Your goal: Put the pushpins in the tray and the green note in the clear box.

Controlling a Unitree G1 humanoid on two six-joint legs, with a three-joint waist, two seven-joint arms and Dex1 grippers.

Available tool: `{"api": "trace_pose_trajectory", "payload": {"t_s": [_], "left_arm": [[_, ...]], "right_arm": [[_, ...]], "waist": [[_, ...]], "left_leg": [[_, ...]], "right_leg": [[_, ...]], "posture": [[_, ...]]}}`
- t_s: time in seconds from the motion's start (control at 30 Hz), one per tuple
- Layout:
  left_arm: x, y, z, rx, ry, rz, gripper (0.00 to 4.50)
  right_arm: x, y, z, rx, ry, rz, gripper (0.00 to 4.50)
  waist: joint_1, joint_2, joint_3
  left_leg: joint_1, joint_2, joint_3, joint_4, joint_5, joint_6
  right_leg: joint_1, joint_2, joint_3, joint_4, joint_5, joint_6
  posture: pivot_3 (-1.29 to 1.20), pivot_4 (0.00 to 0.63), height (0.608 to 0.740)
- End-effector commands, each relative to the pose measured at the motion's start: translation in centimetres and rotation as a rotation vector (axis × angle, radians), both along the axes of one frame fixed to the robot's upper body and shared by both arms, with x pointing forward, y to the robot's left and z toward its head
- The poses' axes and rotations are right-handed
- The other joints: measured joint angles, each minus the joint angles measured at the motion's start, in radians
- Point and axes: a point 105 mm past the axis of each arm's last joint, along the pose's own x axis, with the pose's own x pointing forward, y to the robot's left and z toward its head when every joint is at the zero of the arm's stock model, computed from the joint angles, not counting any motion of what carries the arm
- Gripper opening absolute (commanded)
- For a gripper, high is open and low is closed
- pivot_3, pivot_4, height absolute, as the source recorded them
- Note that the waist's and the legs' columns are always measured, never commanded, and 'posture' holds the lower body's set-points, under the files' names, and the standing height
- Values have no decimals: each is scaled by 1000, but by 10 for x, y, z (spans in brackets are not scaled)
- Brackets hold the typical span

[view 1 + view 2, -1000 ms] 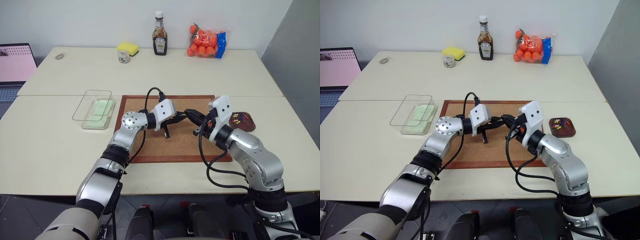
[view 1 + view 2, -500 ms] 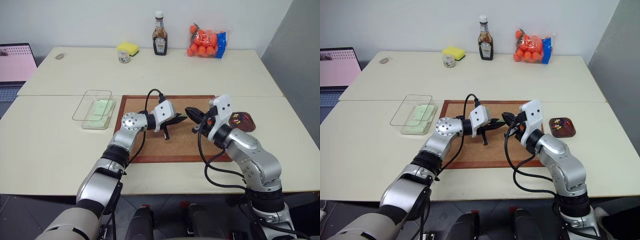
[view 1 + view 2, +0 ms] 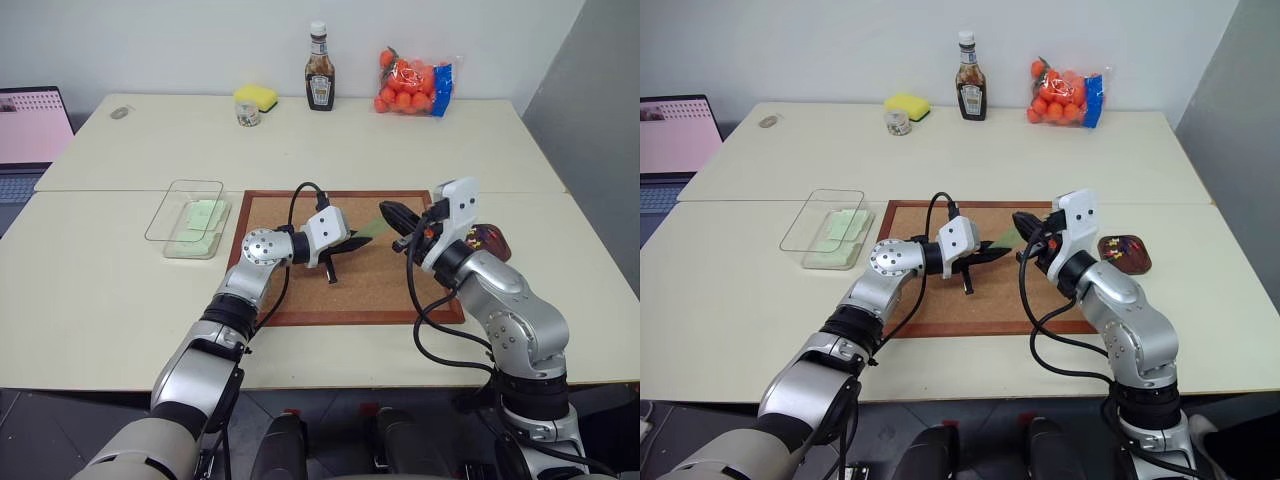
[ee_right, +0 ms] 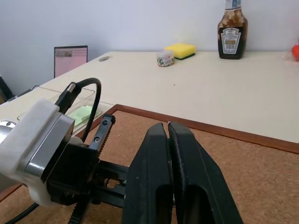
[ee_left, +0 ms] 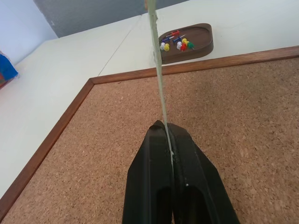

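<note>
1. My left end effector (image 5: pixel 166 128) is over the corkboard (image 3: pixel 300 290), pinching the green note (image 3: pixel 366 234) by one edge.
2. My right end effector (image 3: pixel 392 212) is just past the note's far end, fingers pressed together, a pushpin in them.
3. Beyond my right: tray (image 3: pixel 494 243) w/ pushpins (image 5: pixel 177 42) in it.
4. Off my left, on the desk (image 3: pixel 90 290): clear box (image 3: pixel 175 222) w/ green slips inside.

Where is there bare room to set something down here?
Bare tabletop lies between the clear box and the yellow sponge, and right of the tray. The corkboard is crowded mid-board: left gripper pinching the green note, right gripper beside it.
</note>
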Motion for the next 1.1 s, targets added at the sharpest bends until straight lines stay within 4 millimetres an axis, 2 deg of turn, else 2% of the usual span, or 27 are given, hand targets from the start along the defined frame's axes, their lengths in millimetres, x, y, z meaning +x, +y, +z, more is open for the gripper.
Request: {"api": "trace_pose_trajectory", "payload": {"t_s": [0.03,0.13,0.27,0.33,0.47,0.67,0.87,1.0,1.1], "left_arm": [[-2,-1,8,1,-48,-15,50],[-2,1,8,5,-47,-16,50],[-2,3,8,3,-49,-10,50],[-4,4,12,-5,-68,-12,50],[-8,4,21,-19,-104,-17,50],[-10,4,27,-27,-121,-9,50],[-12,6,29,-27,-121,2,50],[-13,6,28,-27,-118,7,0],[-13,7,28,-27,-116,11,0]], "right_arm": [[-3,-9,20,20,-70,-22,0],[-2,-22,20,15,-72,-58,0],[-2,-52,14,-18,-52,-147,0],[0,-84,-1,-85,-13,-262,0],[7,-125,-24,-182,50,-423,0],[27,-158,-52,-279,137,-543,0],[39,-177,-66,-315,175,-588,0],[41,-179,-66,-310,170,-591,948],[41,-178,-66,-309,169,-590,1419]], "waist": [[0,0,0],[1,0,0],[1,0,0],[1,0,0],[3,0,0],[-4,0,0],[-1,0,0],[0,0,0],[-1,0,0]], "left_leg": [[0,0,0,0,0,0],[0,0,0,0,0,0],[0,0,0,0,0,0],[0,0,0,0,0,0],[0,0,1,0,0,0],[1,0,2,0,0,0],[1,0,3,0,0,0],[0,0,3,0,0,0],[1,0,3,0,0,0]], "right_leg": [[0,0,0,0,0,0],[0,0,0,0,0,0],[0,0,0,0,0,0],[0,0,0,0,0,0],[0,0,1,-1,0,0],[0,1,2,0,0,1],[0,0,2,0,0,1],[0,0,2,0,0,0],[0,0,2,0,0,1]], "posture": [[0,150,740],[0,150,740],[0,150,740],[0,150,740],[0,150,740],[0,150,740],[0,150,740],[0,150,740],[0,150,740]]}}
